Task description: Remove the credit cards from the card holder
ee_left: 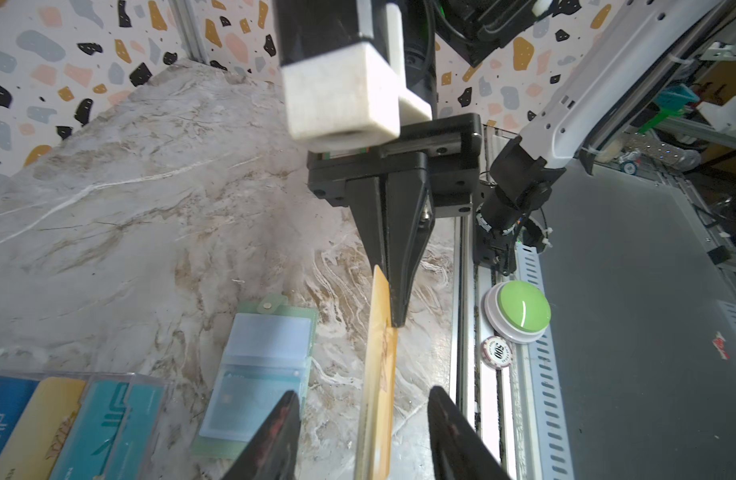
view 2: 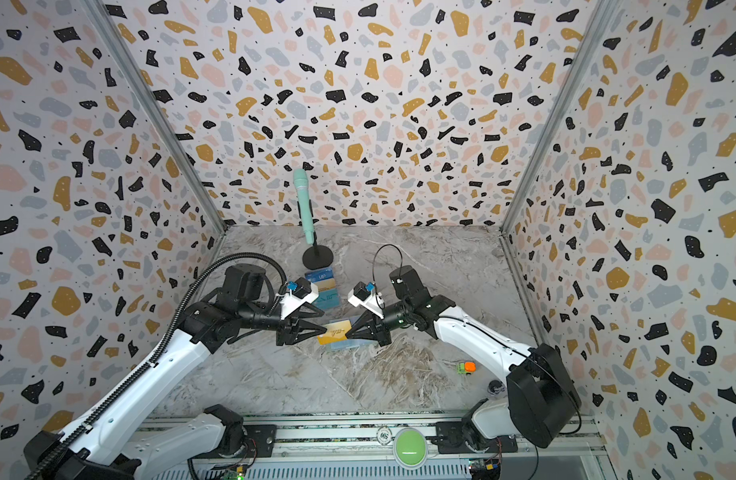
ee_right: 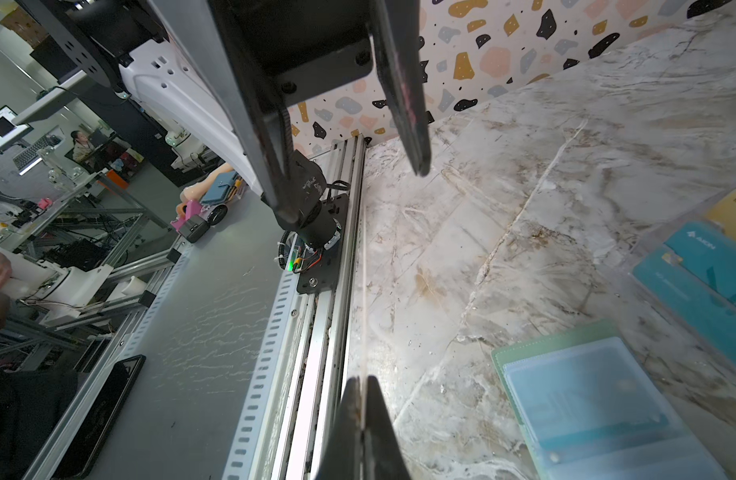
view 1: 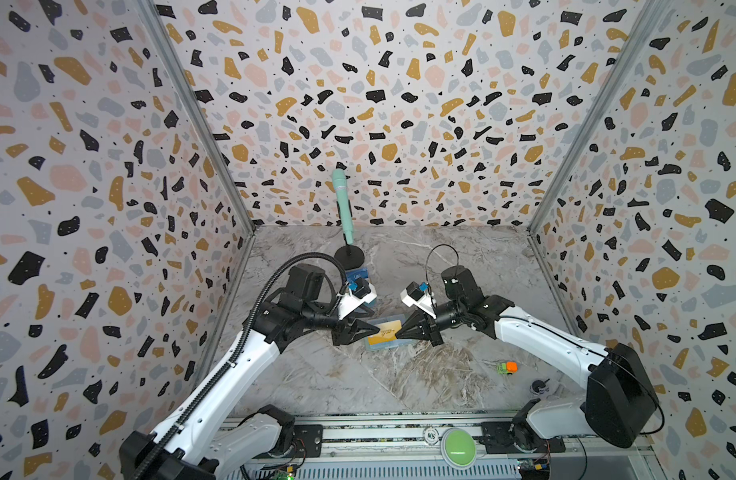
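Roughly half done, I'd say: right gripper (view 1: pixel 397 332) was clamped on the yellow card (ee_left: pixel 382 353) above the open card holder (ee_left: pixel 270 338), which lay midway between the table's (view 1: pixel 316 374) side edges, left gripper (view 1: pixel 375 331) jaws apart astride it, bluish card (ee_right: pixel 598 424) still sleeved.

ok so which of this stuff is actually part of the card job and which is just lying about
Job: yellow card, pinched by the shut right tool; open left tool around it; mint card holder; bluish card in its sleeve.
Lying about: clear card stand, microphone, toy car, green button, poker chip.
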